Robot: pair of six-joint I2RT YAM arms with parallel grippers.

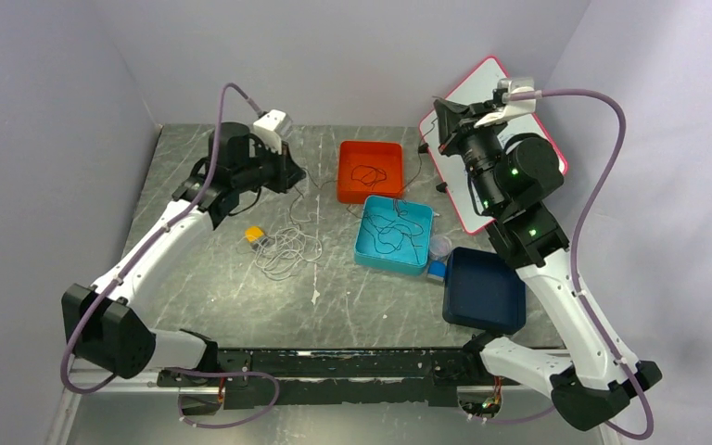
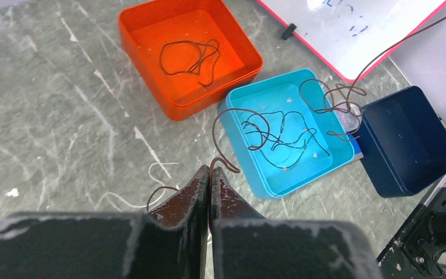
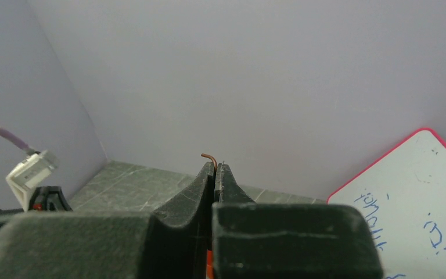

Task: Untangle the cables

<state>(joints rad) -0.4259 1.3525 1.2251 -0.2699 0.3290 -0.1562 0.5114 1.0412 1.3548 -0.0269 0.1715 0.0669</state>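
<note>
– White cables heaped on the table, nearest my left gripper from above.
– Left wrist?
– Clenched on a brown cable running right over the teal tray. Right gripper pinches a brown end too.

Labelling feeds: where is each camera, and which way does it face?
Top: above and behind, looking down on the table; both arms show.
Left wrist: looks down past shut jaws pinching a brown cable toward three trays.
Right wrist: raised, faces the back wall; shut jaws pinch a cable end.
Shared: trays in top and left wrist.
</note>
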